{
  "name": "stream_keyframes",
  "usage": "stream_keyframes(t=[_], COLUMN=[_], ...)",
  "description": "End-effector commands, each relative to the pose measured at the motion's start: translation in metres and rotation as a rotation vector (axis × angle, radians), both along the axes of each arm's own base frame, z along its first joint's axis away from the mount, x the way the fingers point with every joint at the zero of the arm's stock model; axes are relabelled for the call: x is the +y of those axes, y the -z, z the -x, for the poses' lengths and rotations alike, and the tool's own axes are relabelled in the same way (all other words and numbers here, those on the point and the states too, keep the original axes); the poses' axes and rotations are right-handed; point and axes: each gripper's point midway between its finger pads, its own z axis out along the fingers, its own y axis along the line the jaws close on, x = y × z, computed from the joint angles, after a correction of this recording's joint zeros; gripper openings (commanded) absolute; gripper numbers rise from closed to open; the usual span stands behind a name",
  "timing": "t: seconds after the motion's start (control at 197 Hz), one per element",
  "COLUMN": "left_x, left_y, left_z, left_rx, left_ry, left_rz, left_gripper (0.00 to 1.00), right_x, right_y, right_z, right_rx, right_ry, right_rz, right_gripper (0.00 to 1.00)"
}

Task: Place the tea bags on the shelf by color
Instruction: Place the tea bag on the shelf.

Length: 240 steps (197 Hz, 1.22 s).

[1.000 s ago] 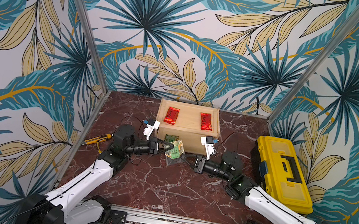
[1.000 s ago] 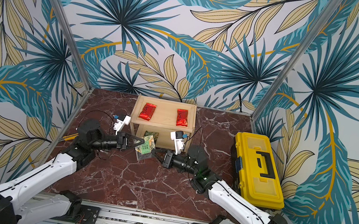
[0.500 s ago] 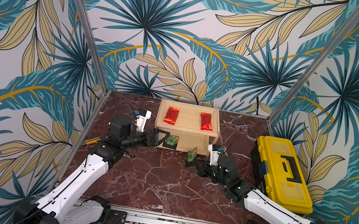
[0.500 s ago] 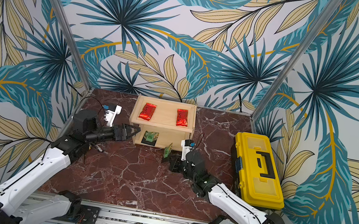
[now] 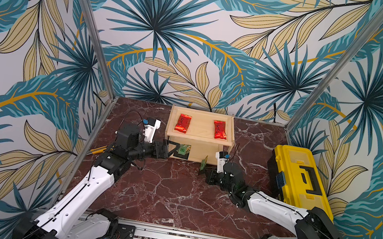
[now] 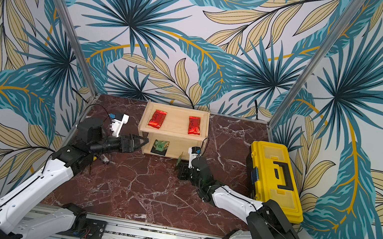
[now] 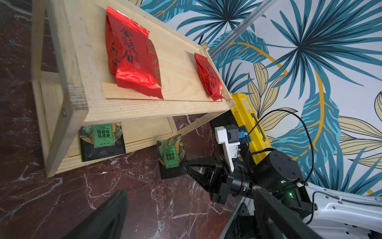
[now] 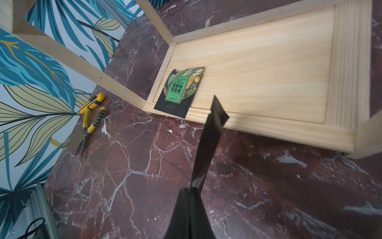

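Table [image 5: 159, 193]: dark red marble with white veins, leaf-print walls on 3 sides.
Shelf [image 5: 197, 147]: at the back; 2 red tea bags [image 5: 182, 123] on its top tier, well apart.
Green tea bag [image 5: 184, 149]: on the lower tier's front corner, overlapping the rim.
Left hand [image 6: 140, 142]: spread wide, empty, near that bag.
Right hand [image 7: 184, 165]: clamped on the other green tea bag [image 7: 170, 154], upright before the shelf.

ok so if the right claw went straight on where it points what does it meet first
Probably the lower board of the shelf: the held green tea bag in the right claw leads, aimed at the front rim. Depth is unclear, so it might clear the rim onto bare wood.
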Motion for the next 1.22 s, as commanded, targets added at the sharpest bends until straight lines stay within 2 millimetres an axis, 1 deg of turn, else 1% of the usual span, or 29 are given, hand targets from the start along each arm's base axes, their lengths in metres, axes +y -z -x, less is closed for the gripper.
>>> stream_keyframes(t=[0.0,0.107,0.259,0.412,0.575,0.727,0.814,0.859,0.89,1.063,1.16,1.215], left_x=[0.003,0.003,0.001,0.000,0.001,0.001,0.001,0.002,0.002,0.000,0.000,0.001], left_y=[-0.026,-0.026,-0.025,-0.030,-0.031,-0.030,-0.031,-0.032,-0.032,-0.033,-0.035,-0.036], left_z=[0.001,0.002,0.001,0.002,0.003,0.003,0.004,0.004,0.004,0.006,0.007,0.008], left_rx=[-0.066,-0.061,-0.057,-0.063,-0.064,-0.060,-0.063,-0.062,-0.061,-0.049,-0.051,-0.051], left_ry=[-0.005,-0.004,-0.003,0.001,0.000,0.000,0.000,-0.002,0.000,0.010,0.013,0.012], left_rz=[-0.002,0.000,0.020,0.032,0.032,0.019,0.022,0.023,0.024,0.028,0.026,0.028], left_gripper=[1.00,1.00,1.00,1.00,1.00,1.00,1.00,1.00,1.00,1.00,1.00,1.00], right_x=[0.010,0.011,0.011,0.008,-0.002,-0.006,-0.014,-0.018,-0.022,-0.043,-0.047,-0.046], right_y=[-0.020,-0.020,-0.017,-0.005,0.009,0.017,0.023,0.025,0.027,0.034,0.037,0.038], right_z=[-0.014,-0.022,-0.038,-0.049,-0.058,-0.061,-0.062,-0.063,-0.063,-0.068,-0.070,-0.072], right_rx=[-0.087,-0.104,-0.112,-0.105,-0.091,-0.078,-0.070,-0.071,-0.071,-0.087,-0.092,-0.094], right_ry=[-0.029,-0.033,-0.027,-0.010,0.033,0.051,0.091,0.112,0.128,0.233,0.259,0.263], right_rz=[-0.028,-0.029,-0.026,0.004,0.050,0.059,0.082,0.097,0.110,0.167,0.177,0.176], right_gripper=[0.00,0.00,0.00,0.00,0.00,0.00,0.00,0.05,0.06,0.07,0.07,0.11])
